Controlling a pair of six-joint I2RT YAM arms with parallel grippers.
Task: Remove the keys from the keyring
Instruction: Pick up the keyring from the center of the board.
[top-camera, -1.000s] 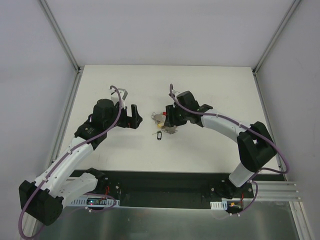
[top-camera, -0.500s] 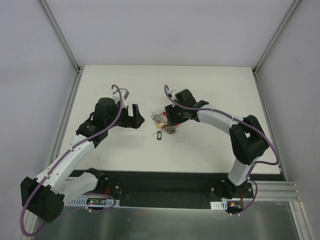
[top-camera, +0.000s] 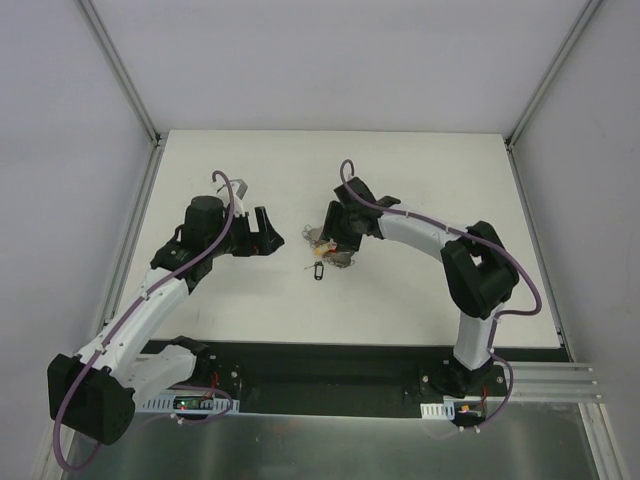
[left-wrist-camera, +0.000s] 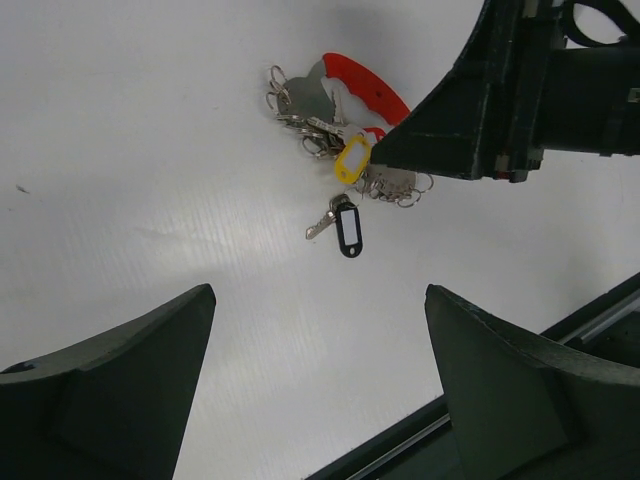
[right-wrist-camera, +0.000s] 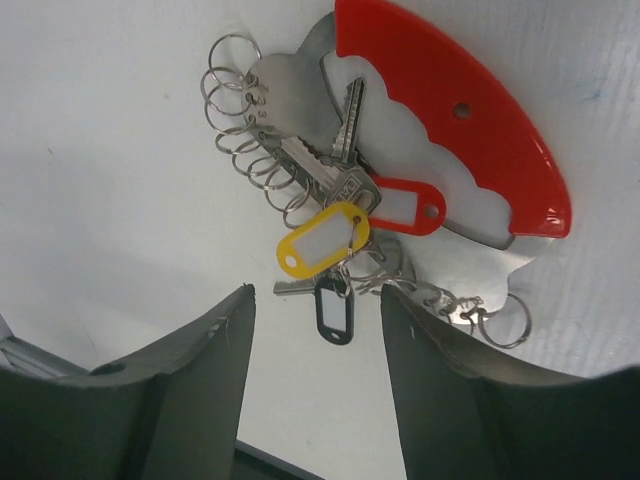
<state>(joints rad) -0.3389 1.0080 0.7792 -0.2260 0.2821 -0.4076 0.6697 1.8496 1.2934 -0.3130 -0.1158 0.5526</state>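
The keys lie in a bunch on the white table with the keyring's red plastic piece, several small rings, and red, yellow and black tags. The bunch also shows in the top view and the left wrist view. My right gripper is open and empty, just above the bunch, its fingers either side of the black tag; it also shows in the top view. My left gripper is open and empty, left of the bunch.
A black strip runs along the table's near edge by the arm bases. Aluminium frame posts stand at the table's back corners, with white walls on both sides.
My right arm has folded so its wrist sits a little farther left over the bunch. My left gripper has shifted slightly. The bunch has not moved.
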